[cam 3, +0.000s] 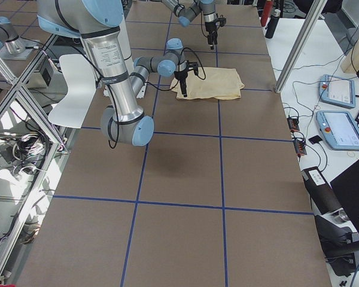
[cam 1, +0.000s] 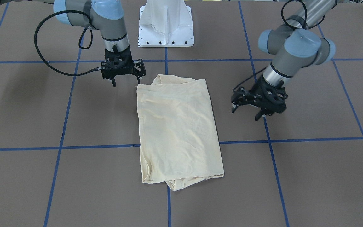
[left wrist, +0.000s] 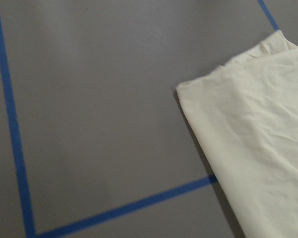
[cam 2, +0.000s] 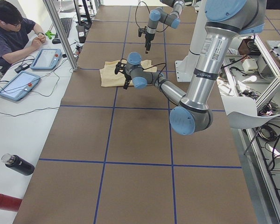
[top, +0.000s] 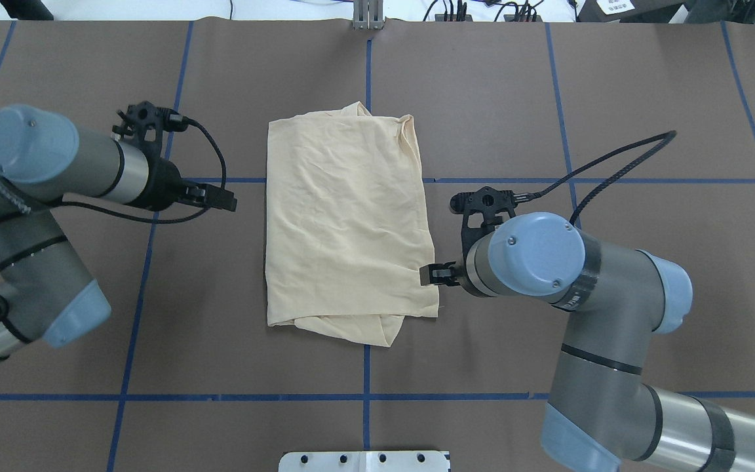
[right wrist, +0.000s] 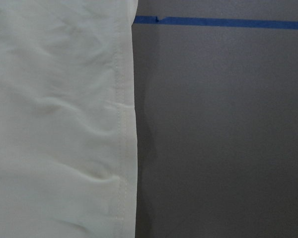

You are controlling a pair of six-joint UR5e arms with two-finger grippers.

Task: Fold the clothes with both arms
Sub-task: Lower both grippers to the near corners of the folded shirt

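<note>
**Right tool (cam 1: 126, 82) spread wide at the shirt's corner, left tool (cam 1: 245, 114) released off to the side**

Both tools are up off the counter (cam 1: 310, 176) and neither one holds anything. The right arm (cam 1: 106, 19) reaches in from the base side. Its last joint stands nearly upright and the tool points straight down. The fingers are parted wide, and one tip hangs just beside the corner of the shirt (cam 1: 178, 126) nearest the robot. From overhead that tip overlaps the shirt's right edge. Whether it actually touches the cloth, I cannot tell.

Over on the other side, the left arm (cam 1: 295, 47) comes in bent at the wrist. Its tool is tilted, angled down and inward toward the shirt. Those fingers are apart too and empty, hovering over bare counter clear of the shirt's left edge.

The shirt lies flat in the middle of the counter between the two tools, folded into a long rectangle. It runs lengthwise away from the robot and lies over two blue tape lines (cam 1: 106, 146). A little bunched fabric pokes out at each short end, and the top layer is lightly wrinkled. The right wrist camera looks down on a stitched hem running along the counter. The left wrist camera catches one corner of the shirt with tape lines beside it.
</note>
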